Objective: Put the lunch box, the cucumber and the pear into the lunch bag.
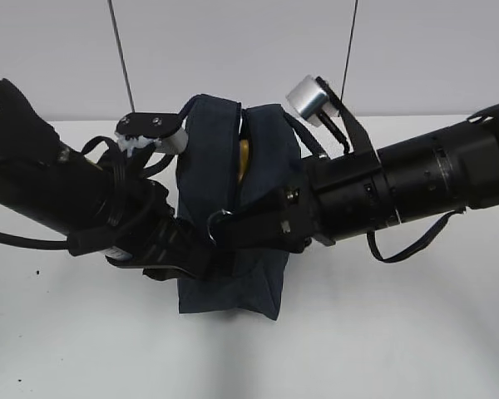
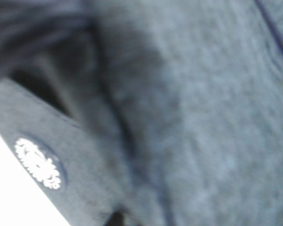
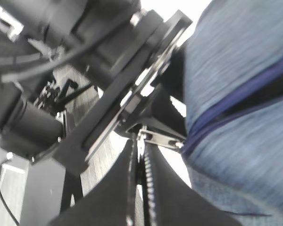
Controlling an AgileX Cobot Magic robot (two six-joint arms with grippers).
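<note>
Emblem (image 2: 38,163), white, unreadable, marks lunch bag (image 1: 233,287); right gripper (image 3: 137,183) pinched together, left's fingers untellable.

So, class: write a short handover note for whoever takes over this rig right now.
Right end effector: shut, at the lunch bag's zipper, by the metal ring pull.
Left end effector: pressed against the bag's side; whether it is open or shut can't be told.
Lunch bag: upright mid-table, top gaping.
Something yellow shows inside, probably the pear.
Lunch box and cucumber: not visible, possibly packed.
Left: check contents, and probably close the zipper.
</note>
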